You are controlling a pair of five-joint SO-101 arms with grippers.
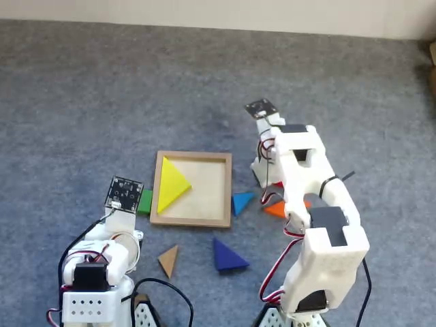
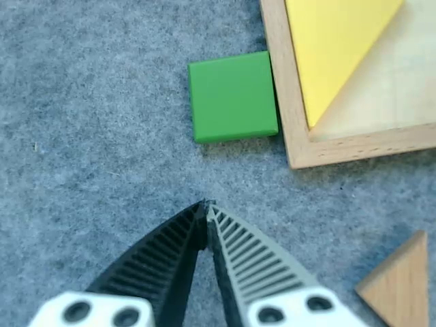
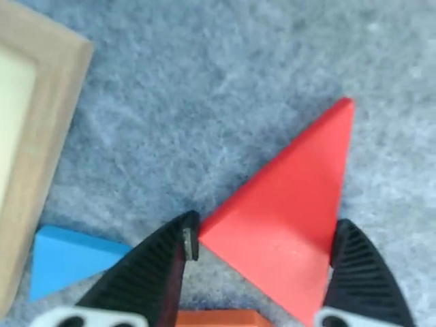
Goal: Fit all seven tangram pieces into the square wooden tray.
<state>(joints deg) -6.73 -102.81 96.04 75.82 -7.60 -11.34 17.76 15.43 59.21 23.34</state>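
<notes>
1. The wooden tray [image 1: 193,222] holds one yellow triangle [image 1: 172,184].
2. A green square [image 2: 233,97] touches the tray's outer edge, just ahead of the closed, empty left claw [image 2: 206,211].
3. The right claw [image 3: 262,246] is closed on a red triangle [image 3: 289,204] on the desk [image 1: 102,102].

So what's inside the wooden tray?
One yellow triangle lies flat inside the tray, up against one side. The rest of the floor is bare wood. The bit of floor under the triangle is covered.
</notes>
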